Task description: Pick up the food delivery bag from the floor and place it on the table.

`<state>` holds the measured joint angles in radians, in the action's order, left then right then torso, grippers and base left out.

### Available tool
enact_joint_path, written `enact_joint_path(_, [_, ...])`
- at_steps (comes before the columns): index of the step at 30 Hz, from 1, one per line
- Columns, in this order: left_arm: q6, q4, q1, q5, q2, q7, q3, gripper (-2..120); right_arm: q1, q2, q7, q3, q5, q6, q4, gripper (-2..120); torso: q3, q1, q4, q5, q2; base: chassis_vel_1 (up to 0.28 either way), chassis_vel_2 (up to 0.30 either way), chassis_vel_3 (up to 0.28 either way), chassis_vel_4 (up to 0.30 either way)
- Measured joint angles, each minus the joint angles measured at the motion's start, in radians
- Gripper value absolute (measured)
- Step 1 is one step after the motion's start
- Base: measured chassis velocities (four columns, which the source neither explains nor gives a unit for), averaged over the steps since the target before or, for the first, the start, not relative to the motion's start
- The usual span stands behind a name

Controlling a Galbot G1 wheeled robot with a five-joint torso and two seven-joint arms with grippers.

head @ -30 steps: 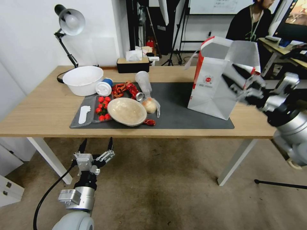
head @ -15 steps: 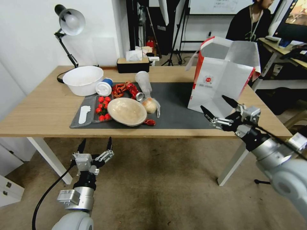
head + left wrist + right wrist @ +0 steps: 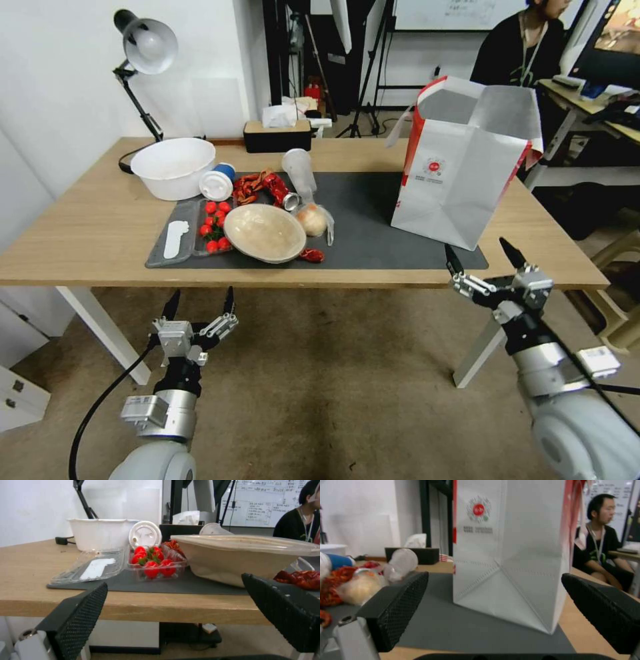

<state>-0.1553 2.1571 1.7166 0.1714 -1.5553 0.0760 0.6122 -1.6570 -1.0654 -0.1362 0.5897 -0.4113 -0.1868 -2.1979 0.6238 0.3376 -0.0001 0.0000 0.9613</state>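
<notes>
Nearest the robot, below the table's front edge, the left gripper (image 3: 198,301) waits with fingers spread, parked out of the way. To its right, the right gripper (image 3: 485,259) hovers at the edge, released and empty, facing the food delivery bag (image 3: 460,173). Beyond it, the bag stands upright and free on the dark grey mat (image 3: 367,220) at the table's (image 3: 80,233) right end, mouth open, so the placing looks done. Further left lie a lidded bowl (image 3: 265,233), cherry tomatoes (image 3: 215,225) and a white bowl (image 3: 173,167).
</notes>
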Motion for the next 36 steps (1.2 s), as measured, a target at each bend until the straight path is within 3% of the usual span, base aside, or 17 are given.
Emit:
enact_joint_path(13, [-0.009, -0.008, -0.001, 0.010, 0.002, 0.000, -0.001, 100, -0.047, -0.065, -0.045, -0.084, 0.102, -0.038, 0.061, 100, 0.000, 0.000, 0.0001, 0.0000, 0.000, 0.000, 0.000, 0.000, 0.000])
enact_joint_path(36, [-0.020, -0.017, -0.006, 0.010, 0.005, 0.011, -0.002, 100, -0.048, -0.075, -0.039, -0.094, 0.115, -0.039, 0.074, 100, 0.000, 0.000, 0.0001, 0.0001, 0.000, 0.000, 0.000, 0.000, 0.000])
